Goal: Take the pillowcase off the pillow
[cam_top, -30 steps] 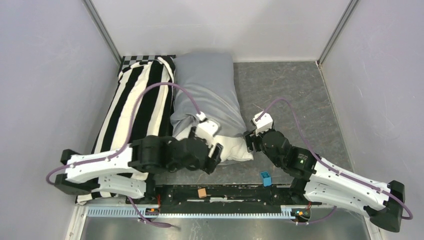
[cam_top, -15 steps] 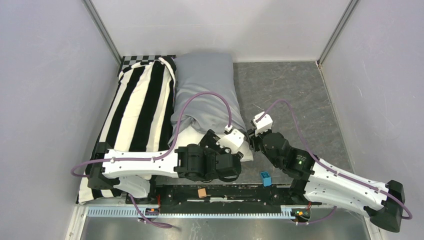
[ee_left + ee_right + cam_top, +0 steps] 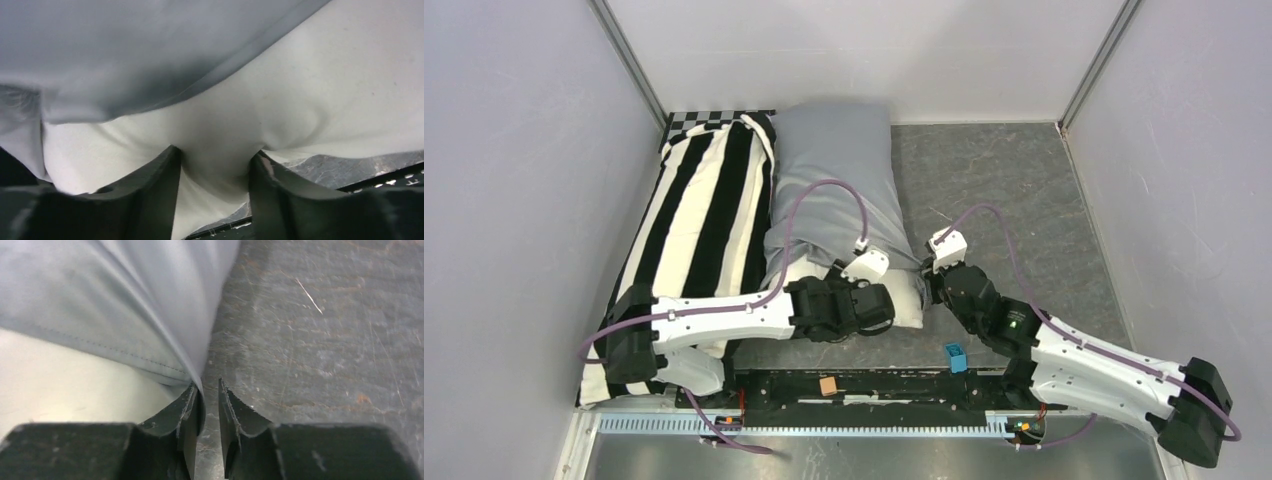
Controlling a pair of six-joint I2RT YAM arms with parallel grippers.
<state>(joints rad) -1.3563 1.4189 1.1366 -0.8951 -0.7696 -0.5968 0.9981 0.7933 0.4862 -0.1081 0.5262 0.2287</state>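
Your left gripper (image 3: 215, 165) is closing on a bulge of bare pillow (image 3: 325, 90) by the tabletop's (image 3: 325, 340) near edge. Your right gripper (image 3: 210, 390) is nearly closed at the pillowcase (image 3: 100, 295) hem; you cannot tell whether cloth is caught.

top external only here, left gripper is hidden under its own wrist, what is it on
Observer: In the left wrist view, the left gripper straddles a bulge of bare white pillow, just outside the pillowcase hem. I cannot tell whether it is clamped.
Operator: and the right gripper
Observer: The right gripper has its jaws nearly together, with some bare table in the gap. The pillowcase edge lies against one fingertip, between the two.
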